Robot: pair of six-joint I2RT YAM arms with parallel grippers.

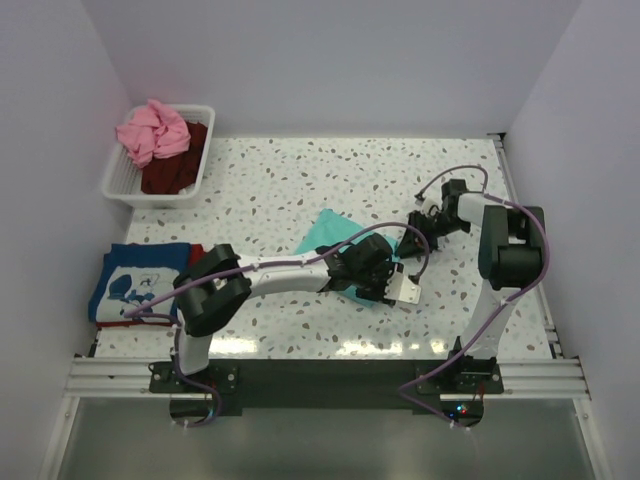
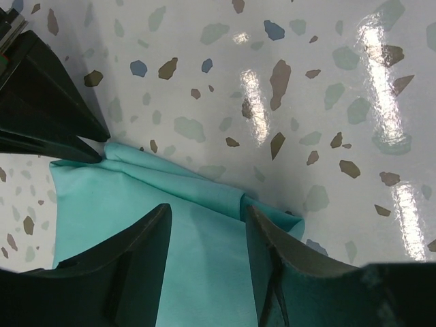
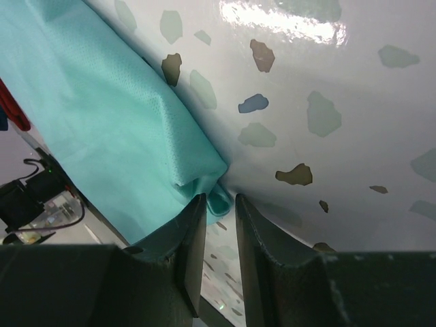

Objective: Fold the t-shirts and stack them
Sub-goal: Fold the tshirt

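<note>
A teal t-shirt (image 1: 335,240) lies partly folded mid-table. My left gripper (image 1: 388,283) is open. Its fingers (image 2: 146,259) stand wide apart over the flat teal cloth (image 2: 204,272), near a folded edge. My right gripper (image 1: 420,228) is at the shirt's right corner. Its jaws are nearly closed, but still apart around a small roll of teal cloth (image 3: 228,197) at the tips. In the left wrist view, the right gripper's fingers (image 2: 48,116) stand slightly apart at that corner. A blue t-shirt with white print (image 1: 140,280) lies folded on a red one at the left.
A white slatted basket (image 1: 120,185) at the back left holds a pink t-shirt (image 1: 150,130) and a dark maroon one (image 1: 175,170). White walls enclose the speckled table (image 1: 300,180) on three sides.
</note>
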